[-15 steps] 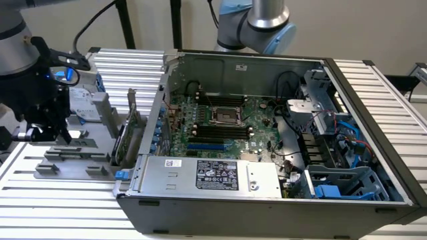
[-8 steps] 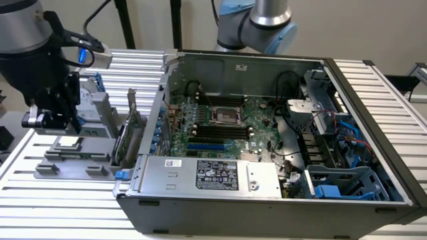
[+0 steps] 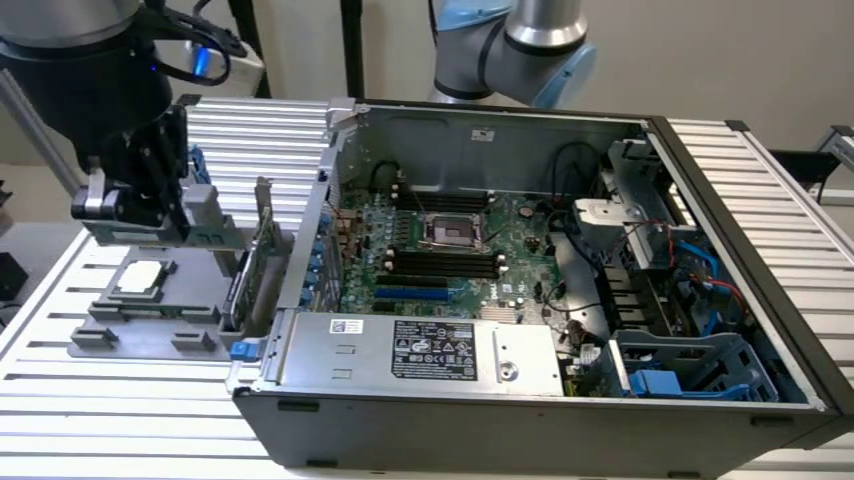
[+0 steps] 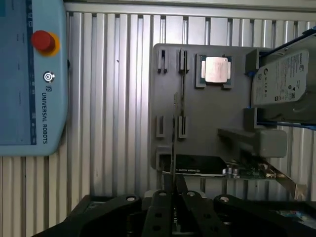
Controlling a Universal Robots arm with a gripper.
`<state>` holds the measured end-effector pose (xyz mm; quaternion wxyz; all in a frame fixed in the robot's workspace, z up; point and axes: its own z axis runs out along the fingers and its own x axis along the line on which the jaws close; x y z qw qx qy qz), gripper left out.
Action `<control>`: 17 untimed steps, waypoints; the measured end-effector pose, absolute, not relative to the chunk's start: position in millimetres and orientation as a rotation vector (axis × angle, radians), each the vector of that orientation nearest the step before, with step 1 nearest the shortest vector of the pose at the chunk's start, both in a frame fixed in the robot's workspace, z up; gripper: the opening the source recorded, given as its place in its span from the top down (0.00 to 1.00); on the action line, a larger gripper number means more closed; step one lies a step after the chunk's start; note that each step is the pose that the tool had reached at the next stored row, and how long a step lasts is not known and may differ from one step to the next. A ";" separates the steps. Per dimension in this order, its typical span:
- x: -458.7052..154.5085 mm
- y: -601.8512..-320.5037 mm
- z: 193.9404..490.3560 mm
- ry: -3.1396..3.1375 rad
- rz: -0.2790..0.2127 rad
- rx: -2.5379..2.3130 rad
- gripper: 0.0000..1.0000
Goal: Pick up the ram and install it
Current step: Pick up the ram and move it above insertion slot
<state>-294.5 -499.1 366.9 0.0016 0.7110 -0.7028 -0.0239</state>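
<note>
Clamped on the ram [image 4: 173, 138]: end effector [image 4: 173, 195], at upper left of the exterior view, over the grey holder plate [image 4: 197, 113]. Bare ribbed aluminium counter [image 4: 108, 98] open beside the plate's edge. Ram seen edge-on, a thin straight dark sliver just off the plate's narrow slot. Square silvery processor [image 4: 216, 69] seated nearby. Open dark metal computer case [image 3: 534, 420] across centre and right.

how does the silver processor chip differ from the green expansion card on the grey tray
The small square silver processor chip lies flat; the long green expansion card with a metal bracket stands on edge. The chip is much smaller and farther from the open computer case than the card. Both sit on the grey holder tray.
</note>
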 end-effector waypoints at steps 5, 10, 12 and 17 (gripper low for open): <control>-271.7 -499.3 385.6 -2.210 -0.088 2.237 0.86; -248.9 -499.3 393.3 -2.218 -0.110 2.247 0.86; -239.8 -499.3 394.2 -2.221 -0.117 2.250 0.86; -216.9 -499.3 394.6 -2.225 -0.126 2.254 0.86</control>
